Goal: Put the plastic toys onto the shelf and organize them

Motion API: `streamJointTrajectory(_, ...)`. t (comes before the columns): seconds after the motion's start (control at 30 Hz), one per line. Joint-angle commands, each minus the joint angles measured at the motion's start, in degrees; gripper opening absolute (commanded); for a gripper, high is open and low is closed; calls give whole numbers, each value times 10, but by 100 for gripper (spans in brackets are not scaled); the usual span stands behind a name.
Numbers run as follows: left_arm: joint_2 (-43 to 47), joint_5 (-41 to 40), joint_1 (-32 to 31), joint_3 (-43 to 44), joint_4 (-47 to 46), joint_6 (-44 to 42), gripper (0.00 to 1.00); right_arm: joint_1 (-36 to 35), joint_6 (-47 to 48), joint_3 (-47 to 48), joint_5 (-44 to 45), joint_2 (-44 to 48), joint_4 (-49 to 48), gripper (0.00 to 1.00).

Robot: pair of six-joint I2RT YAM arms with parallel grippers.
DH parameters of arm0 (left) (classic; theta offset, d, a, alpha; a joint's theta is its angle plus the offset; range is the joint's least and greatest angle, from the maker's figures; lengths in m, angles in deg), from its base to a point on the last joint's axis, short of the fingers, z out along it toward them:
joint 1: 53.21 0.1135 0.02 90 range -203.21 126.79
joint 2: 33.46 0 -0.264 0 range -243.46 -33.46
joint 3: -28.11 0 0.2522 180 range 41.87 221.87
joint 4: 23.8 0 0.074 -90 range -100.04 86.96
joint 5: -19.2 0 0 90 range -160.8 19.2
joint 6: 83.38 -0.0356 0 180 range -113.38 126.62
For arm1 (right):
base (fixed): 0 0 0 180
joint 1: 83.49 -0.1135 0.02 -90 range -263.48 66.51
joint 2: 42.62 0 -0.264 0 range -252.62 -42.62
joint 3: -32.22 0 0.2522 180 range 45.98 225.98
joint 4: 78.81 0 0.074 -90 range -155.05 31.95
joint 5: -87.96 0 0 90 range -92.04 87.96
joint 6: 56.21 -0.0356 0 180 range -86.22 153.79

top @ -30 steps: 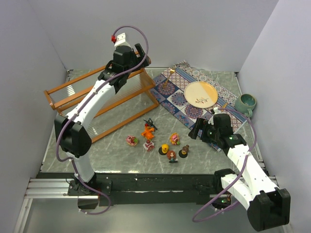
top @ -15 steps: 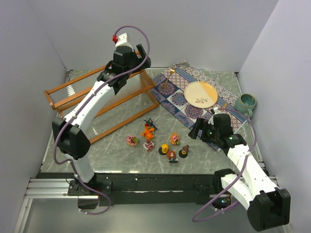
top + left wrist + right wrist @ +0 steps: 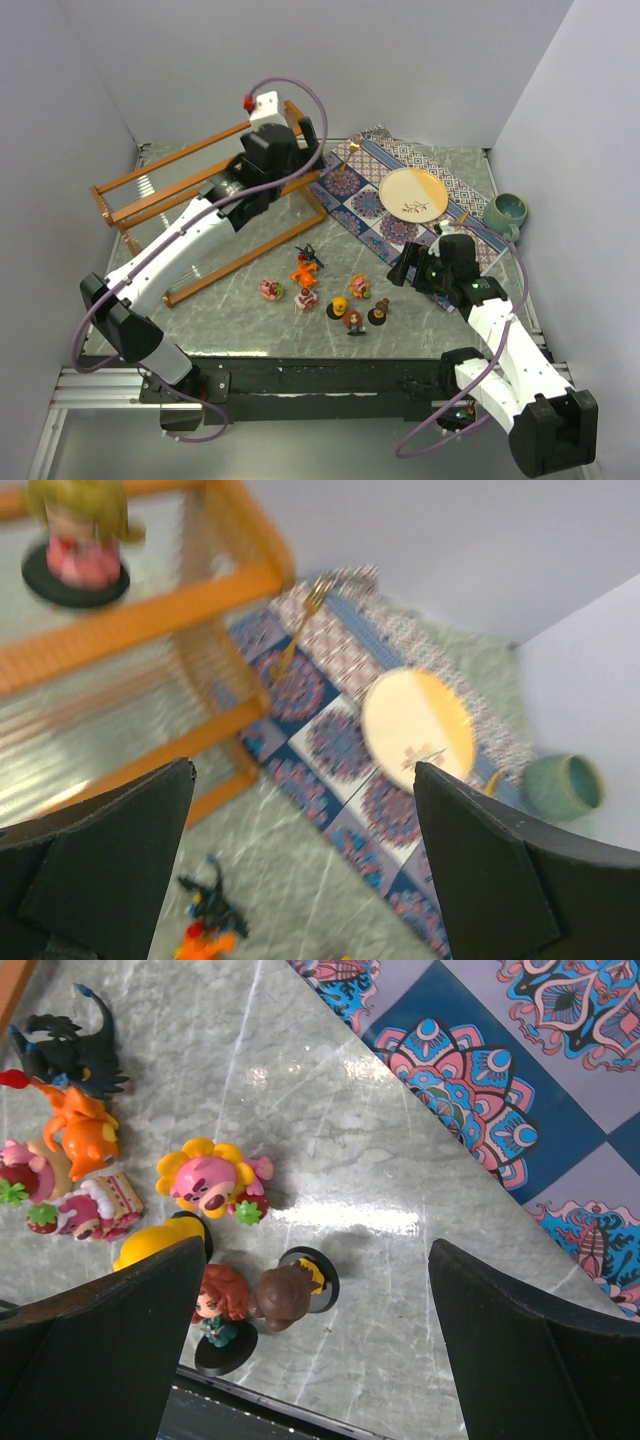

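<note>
Left wrist view: my left pincer [image 3: 302,780] gapes wide and empty by the right end of the shelf [image 3: 150,605] at the desk's far left, where a blonde doll [image 3: 75,540] stands on a panel. My right pincer [image 3: 318,1255] spreads wide, empty, above the plastic toys [image 3: 205,1182] clustered near the desk's front middle

Your left arm [image 3: 190,235] has raised its gripper and swung. Its elbow has dropped toward the near-left corner of the table [image 3: 240,325], and the forearm now lies lower across the shelf [image 3: 150,178]. The wrist has slid a little toward the patterned mat [image 3: 365,200] and now sits over the shelf's right end. The left jaws have spread slightly wider, with nothing between them.
</note>
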Motion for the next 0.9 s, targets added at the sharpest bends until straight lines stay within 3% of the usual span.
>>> streamJointTrajectory(0.0,4,-68,-31,-56,54,35,97,1,-6,-10,-13,17,-29,100)
streamJointTrajectory(0.23,-3,-92,-74,-139,82,95,96,-2,-16,-25,-18,29,-43,100)
streamJointTrajectory(0.5,-11,-51,-101,-239,83,124,94,-14,-21,-36,-25,15,-63,100)
streamJointTrajectory(0.87,4,-19,-166,-286,95,190,92,-22,-24,-65,-22,8,-73,100)
